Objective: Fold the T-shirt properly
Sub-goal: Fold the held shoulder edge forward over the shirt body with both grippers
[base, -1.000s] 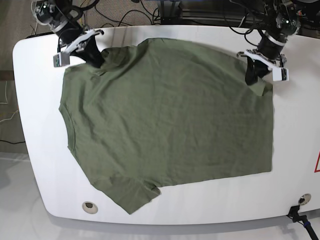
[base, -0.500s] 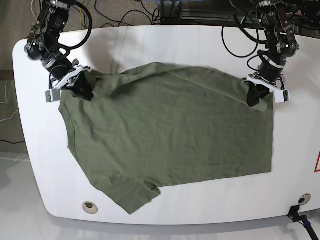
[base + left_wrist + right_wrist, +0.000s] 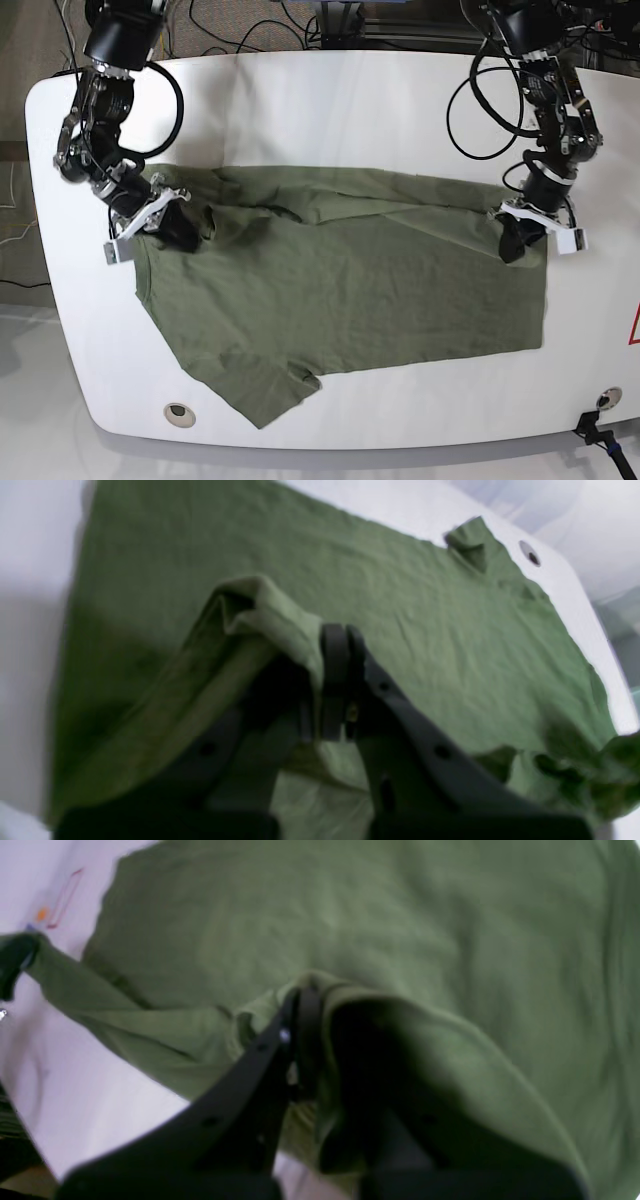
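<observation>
Both wrist views are blurred, and the T-shirt (image 3: 450,930) runs off the right wrist picture's edges

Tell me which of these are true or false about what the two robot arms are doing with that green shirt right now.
1. Both grippers are shut on cloth. True: the left gripper and the right gripper each pinch the T-shirt.
2. The shirt is already folded into a neat small square. False: only its far edge is drawn over toward the near side; most of it lies flat and spread out.
3. A round hole shows in the table near the shirt's near sleeve. True: the hole sits by the front edge.
4. The shirt has a large printed logo. False: it is plain olive green.
5. A second garment lies beside it. False: it is the only garment.
</observation>
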Robot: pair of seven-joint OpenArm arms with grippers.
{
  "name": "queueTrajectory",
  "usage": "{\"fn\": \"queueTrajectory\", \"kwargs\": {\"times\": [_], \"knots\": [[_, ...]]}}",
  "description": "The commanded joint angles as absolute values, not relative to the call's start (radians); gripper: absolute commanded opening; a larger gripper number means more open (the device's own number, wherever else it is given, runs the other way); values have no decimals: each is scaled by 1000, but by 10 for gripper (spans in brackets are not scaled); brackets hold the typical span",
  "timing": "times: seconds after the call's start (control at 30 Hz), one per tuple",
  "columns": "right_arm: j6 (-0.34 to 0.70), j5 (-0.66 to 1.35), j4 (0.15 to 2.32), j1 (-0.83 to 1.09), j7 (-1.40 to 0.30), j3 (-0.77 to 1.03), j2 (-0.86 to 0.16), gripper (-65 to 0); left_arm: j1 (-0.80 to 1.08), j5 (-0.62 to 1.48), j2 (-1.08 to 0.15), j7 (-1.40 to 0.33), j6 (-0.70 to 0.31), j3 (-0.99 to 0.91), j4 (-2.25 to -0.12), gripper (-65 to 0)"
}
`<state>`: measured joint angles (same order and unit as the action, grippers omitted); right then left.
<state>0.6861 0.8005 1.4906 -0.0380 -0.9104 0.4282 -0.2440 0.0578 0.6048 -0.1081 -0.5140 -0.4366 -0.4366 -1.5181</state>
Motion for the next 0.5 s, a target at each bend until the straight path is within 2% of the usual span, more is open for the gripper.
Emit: {"fn": "queueTrajectory", "kwargs": {"times": [0.0, 0.1, 0.23, 0.47], "knots": [[694, 771, 1504, -81, -883, 435, -257, -650, 19, 624, -136, -487, -438, -443, -1535, -650], [694, 717, 1500, -117, -883, 433, -254, -650, -15, 624, -159, -487, -438, -443, -1506, -650], [698, 676, 1389, -180, -872, 433, -249, -650, -58, 624, -183, -487, -438, -443, -1437, -650], [698, 638, 1291, -214, -779, 374, -249, -650, -76, 624, -180, -486, -438, -443, -1420, -650]]}}
